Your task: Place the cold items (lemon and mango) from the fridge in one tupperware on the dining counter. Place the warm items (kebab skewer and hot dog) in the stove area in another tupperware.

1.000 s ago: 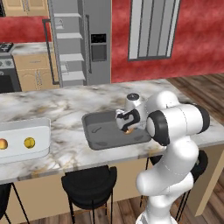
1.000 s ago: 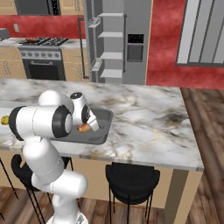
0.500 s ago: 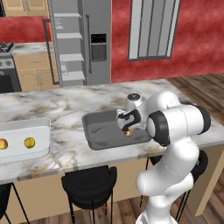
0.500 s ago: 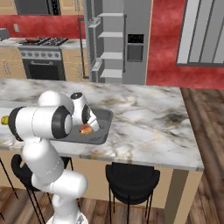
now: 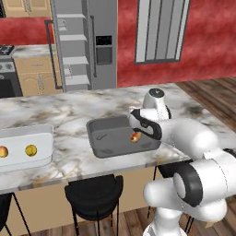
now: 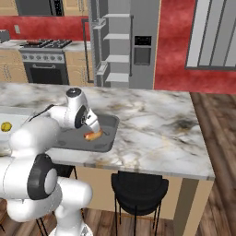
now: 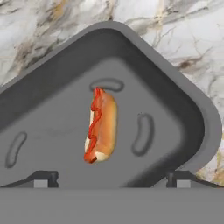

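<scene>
Inside the grey tupperware (image 7: 192, 113) we saw the hot dog (image 7: 101, 125) lying flat on the floor of the tub, its red sauce stripe up, touching neither wall. Our gripper (image 7: 111, 177) hung just above it with its two tips spread wide apart and nothing between them, clear of the bun. That tub sat on the marble dining counter (image 5: 69, 110). Well apart to the left stood a white tupperware (image 5: 27, 133) holding two small yellow-orange fruits, blurred.
</scene>
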Available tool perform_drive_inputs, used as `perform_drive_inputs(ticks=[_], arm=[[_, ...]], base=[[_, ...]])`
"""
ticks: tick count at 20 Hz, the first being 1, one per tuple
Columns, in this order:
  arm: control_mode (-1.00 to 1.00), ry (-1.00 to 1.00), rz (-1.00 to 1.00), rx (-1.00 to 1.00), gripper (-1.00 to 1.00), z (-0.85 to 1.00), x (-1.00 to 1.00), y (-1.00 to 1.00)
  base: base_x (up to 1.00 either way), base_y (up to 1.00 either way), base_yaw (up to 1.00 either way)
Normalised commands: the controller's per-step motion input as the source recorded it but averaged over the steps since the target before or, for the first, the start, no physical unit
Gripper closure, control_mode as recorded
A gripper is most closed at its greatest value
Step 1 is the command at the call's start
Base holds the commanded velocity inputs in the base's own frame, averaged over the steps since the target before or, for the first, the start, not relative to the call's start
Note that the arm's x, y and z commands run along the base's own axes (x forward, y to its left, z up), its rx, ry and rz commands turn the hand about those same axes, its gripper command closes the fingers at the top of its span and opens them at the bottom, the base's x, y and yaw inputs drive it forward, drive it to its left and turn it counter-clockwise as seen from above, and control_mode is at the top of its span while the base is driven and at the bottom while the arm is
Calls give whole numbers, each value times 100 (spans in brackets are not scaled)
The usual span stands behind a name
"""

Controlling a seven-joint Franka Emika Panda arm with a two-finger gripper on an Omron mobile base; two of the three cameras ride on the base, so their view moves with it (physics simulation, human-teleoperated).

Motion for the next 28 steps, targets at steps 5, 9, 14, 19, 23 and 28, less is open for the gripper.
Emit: perform_drive_inputs(ticks=[5,9,14,19,23,28], arm=[[-100,0,33,-4,-100,100,-100,0],[-100,19,33,-6,-100,89,-100,0],[-100,9,11,-19,-100,0,-100,-2],[-100,16,5,-23,-100,7,-87,-15],[-100,7,3,5,-100,1,-16,2],[-100,6,7,0,-100,-15,-1,-15]], base=[[0,0,0],[0,0,0],[0,0,0],[0,0,0],[0,0,0],[0,0,0]])
